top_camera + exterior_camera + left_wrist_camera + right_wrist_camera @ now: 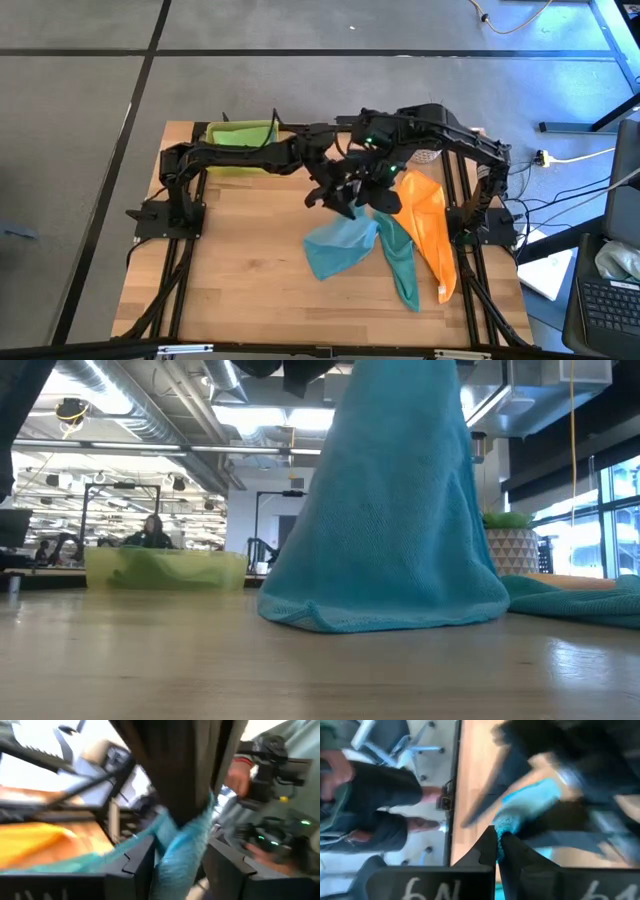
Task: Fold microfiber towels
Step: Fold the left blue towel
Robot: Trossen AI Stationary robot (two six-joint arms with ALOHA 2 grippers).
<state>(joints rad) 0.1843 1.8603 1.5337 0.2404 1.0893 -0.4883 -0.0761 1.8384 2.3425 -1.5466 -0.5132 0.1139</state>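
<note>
High view has both grippers bunched over the table's middle, with a fuzzy light blue towel (340, 248) that drapes down into a soft cone on the wood table (240, 270). Right gripper (497, 837) is clamped tight on its edge; left gripper (180, 855) is still part open around a fold. Teal towel (400, 262) and smooth orange towel (430, 230) lie crumpled alongside.

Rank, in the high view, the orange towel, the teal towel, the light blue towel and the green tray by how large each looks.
1. orange towel
2. light blue towel, partly bunched.
3. teal towel, partly bunched too.
4. green tray, partly hidden by the left arm.
</note>
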